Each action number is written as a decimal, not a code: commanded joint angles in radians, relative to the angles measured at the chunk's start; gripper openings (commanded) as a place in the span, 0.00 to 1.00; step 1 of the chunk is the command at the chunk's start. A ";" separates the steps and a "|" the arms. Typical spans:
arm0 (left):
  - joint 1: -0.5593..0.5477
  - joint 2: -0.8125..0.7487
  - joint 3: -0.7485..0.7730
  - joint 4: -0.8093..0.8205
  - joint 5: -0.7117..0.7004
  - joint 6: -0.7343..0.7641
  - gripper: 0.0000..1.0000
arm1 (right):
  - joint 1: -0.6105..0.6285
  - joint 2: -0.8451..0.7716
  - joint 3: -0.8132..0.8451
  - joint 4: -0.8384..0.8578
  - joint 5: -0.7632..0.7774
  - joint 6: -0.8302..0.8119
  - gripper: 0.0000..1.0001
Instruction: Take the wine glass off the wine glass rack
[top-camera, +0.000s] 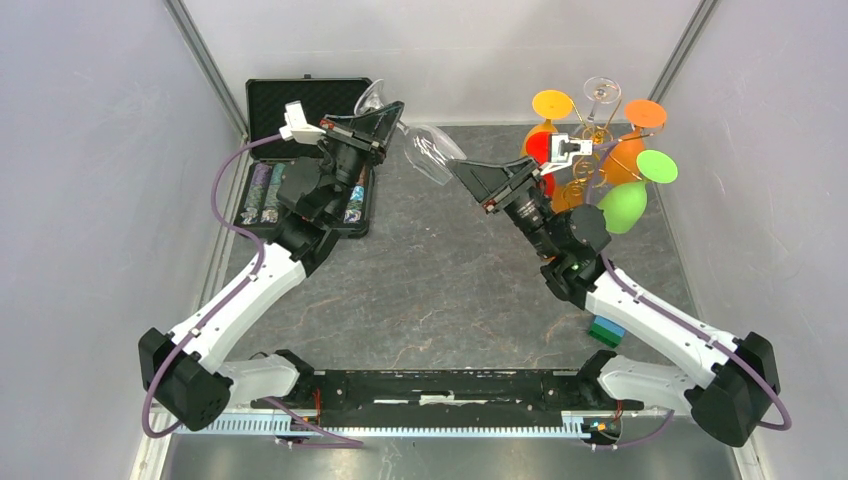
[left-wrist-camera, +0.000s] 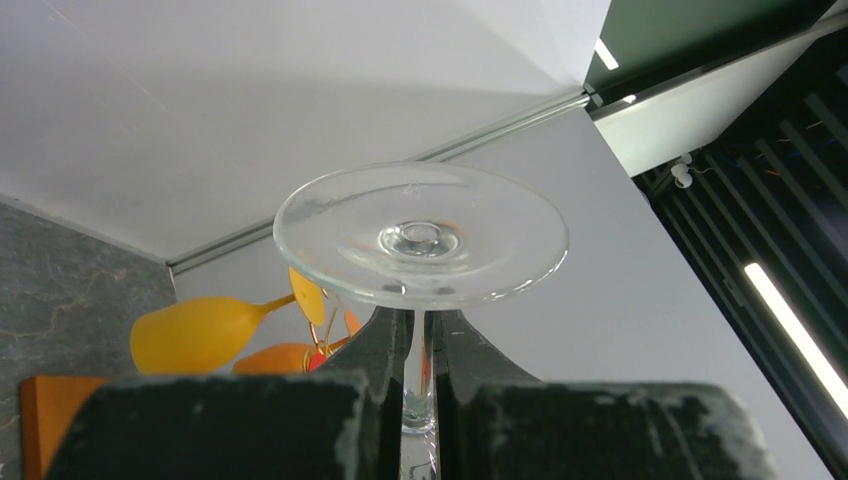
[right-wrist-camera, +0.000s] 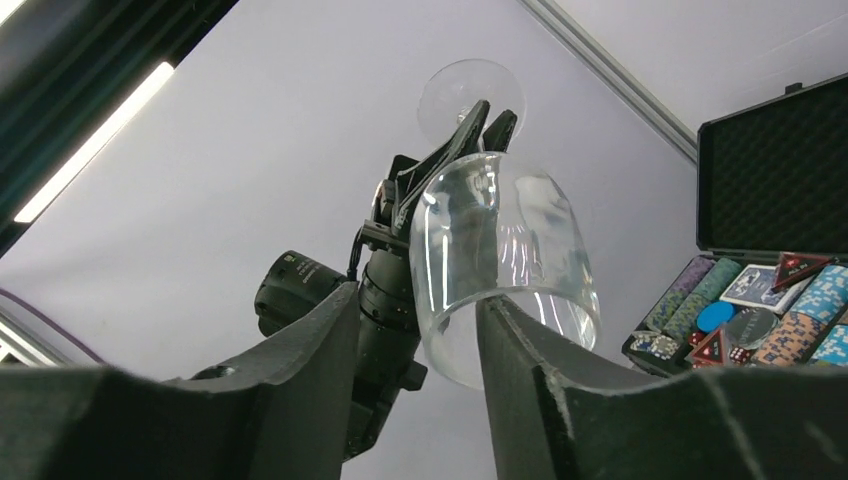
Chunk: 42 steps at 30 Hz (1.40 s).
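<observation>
Left gripper (left-wrist-camera: 420, 322) clamped the wine glass (top-camera: 430, 150) stem, upper centre, off the wine glass rack (top-camera: 583, 180); right gripper (right-wrist-camera: 417, 300) gaped at its bowl; we judged removal complete.

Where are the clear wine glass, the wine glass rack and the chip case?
clear wine glass (left-wrist-camera: 420, 238): left wrist view, foot's underside.
wine glass rack (left-wrist-camera: 45, 425): left wrist view, wooden base.
chip case (top-camera: 300, 100): top external view, open lid.

The dark grey, marbled table (top-camera: 440, 290) carries an open black case (top-camera: 300, 100) at its far left (rows of poker chips (top-camera: 262, 195) inside) and the wine glass rack (top-camera: 583, 183) at its far right. A small blue and green block (top-camera: 606, 330) lies nearer, on the right.
</observation>
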<state>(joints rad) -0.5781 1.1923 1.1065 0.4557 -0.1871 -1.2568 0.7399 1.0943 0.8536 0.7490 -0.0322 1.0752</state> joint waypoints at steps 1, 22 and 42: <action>0.004 -0.026 -0.017 0.107 0.042 -0.056 0.02 | 0.007 0.037 0.061 0.035 0.008 0.001 0.49; 0.006 -0.137 -0.135 0.221 0.151 0.140 0.46 | 0.032 0.062 0.062 -0.024 0.052 -0.034 0.00; 0.006 -0.291 -0.258 -0.019 0.211 0.335 0.91 | 0.038 0.067 0.113 -0.196 0.096 -0.356 0.00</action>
<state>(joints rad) -0.5690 0.9169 0.8692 0.4686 -0.0154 -0.9840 0.7761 1.1557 0.9421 0.5278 0.0540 0.7769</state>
